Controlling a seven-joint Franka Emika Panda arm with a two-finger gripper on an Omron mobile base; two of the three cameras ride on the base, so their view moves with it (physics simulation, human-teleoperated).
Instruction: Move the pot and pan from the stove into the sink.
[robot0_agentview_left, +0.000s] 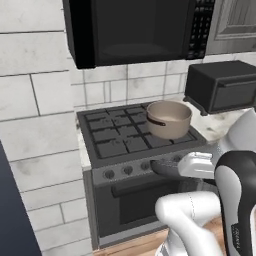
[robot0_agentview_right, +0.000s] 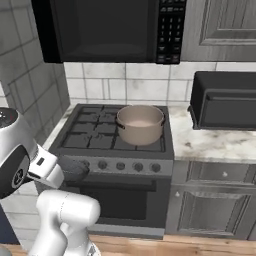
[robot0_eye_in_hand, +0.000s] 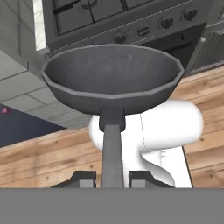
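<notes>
My gripper (robot0_eye_in_hand: 112, 179) is shut on the long thin handle of the pan (robot0_eye_in_hand: 113, 74), a small dark grey frying pan. I hold it in the air in front of the stove's knob row, off the grates, with wooden floor below it. The same pan (robot0_agentview_left: 165, 167) (robot0_agentview_right: 73, 169) juts from my hand just in front of the stove (robot0_agentview_left: 115, 136) (robot0_agentview_right: 92, 134). The tan pot (robot0_agentview_left: 168, 119) (robot0_agentview_right: 140, 124) stands on the right front grate, well beyond the pan. The sink is out of view.
A black toaster oven (robot0_agentview_left: 222, 85) (robot0_agentview_right: 225, 100) sits on the pale counter (robot0_agentview_right: 210, 141) right of the stove. The black microwave (robot0_agentview_left: 135, 30) (robot0_agentview_right: 105, 27) hangs above the burners. A tiled wall (robot0_agentview_left: 35, 100) closes the left side.
</notes>
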